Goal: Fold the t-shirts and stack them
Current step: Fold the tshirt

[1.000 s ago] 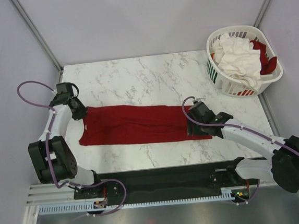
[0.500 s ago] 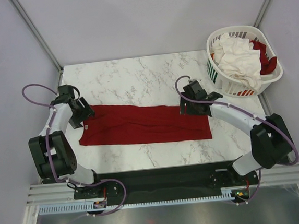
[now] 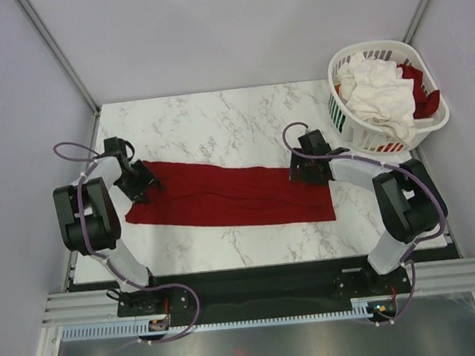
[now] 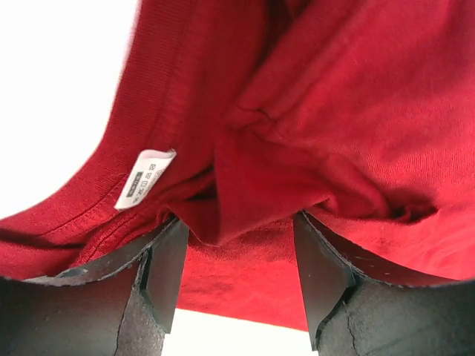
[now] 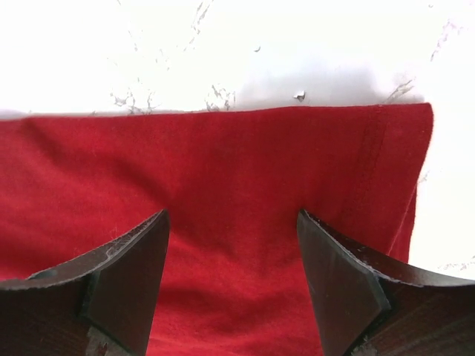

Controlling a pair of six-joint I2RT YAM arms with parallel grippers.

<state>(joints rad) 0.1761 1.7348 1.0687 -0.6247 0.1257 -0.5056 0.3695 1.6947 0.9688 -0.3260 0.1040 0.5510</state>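
So the biggest thing here is the white marble-patterned table (image 3: 240, 115), and stretched across the middle of it is the dark red cotton t-shirt (image 3: 231, 197). It's folded into one long flat strip running left to right, lying flat on the tabletop with both arms at its ends.

Back in the far right corner sits the white plastic slotted laundry basket (image 3: 432, 123) with green and red marks on its side. It's well apart from the red strip. Piled in it is a crumpled white t-shirt (image 3: 377, 91), with a bit of another dark red cloth (image 3: 419, 87) poking out on the basket's right side.

The left gripper (image 3: 144, 186) is down at the strip's left end, which looks a little bunched there. From the wrist cam its jaws stand apart, and a raised fold of the red fabric sits in the gap between them (image 4: 237, 230). The cloth pretty much fills that gap, so I can't say for sure whether the black fingers (image 4: 167, 267) are touching it, but they aren't pinched together.

The right gripper (image 3: 302, 172) is over the far right corner of the strip. Its jaws are spread wide (image 5: 232, 222) with smooth flat fabric under them and nothing between them. The shirt's far edge and its right-hand hem are both in sight just ahead.

Smallest thing: a little white care label (image 4: 145, 178) sewn in at the collar, just left of the bunched fold.
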